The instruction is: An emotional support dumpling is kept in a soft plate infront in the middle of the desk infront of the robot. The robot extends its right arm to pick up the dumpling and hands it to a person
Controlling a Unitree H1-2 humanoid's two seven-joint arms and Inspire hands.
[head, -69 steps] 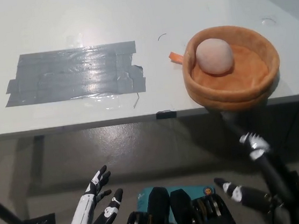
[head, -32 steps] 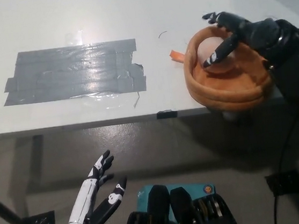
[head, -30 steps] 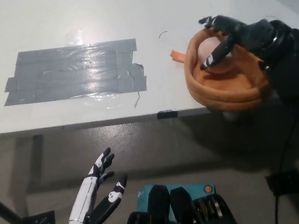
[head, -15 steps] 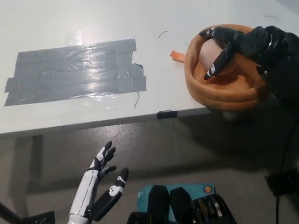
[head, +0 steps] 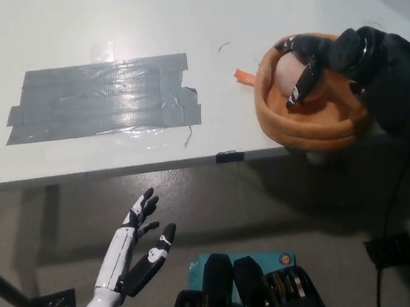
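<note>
A pale pink dumpling (head: 287,77) lies inside a soft orange plate (head: 302,127) near the front right edge of the white desk. My black right hand (head: 331,57) reaches into the plate from the right, its fingers spread open on either side of the dumpling; whether they grip it firmly I cannot tell. The hand covers the dumpling's right side. My white left hand (head: 131,254) rests open below the desk's front edge at the lower left, holding nothing.
A large patch of grey tape (head: 102,98) is stuck to the white desk (head: 43,31) left of the plate. An orange tab (head: 243,76) sticks out from the plate's left rim. The desk's front edge (head: 118,169) runs across the middle.
My right hand has settled lower into the plate and its fingers have moved closer around the dumpling. The left hand has drifted slightly up and right.
</note>
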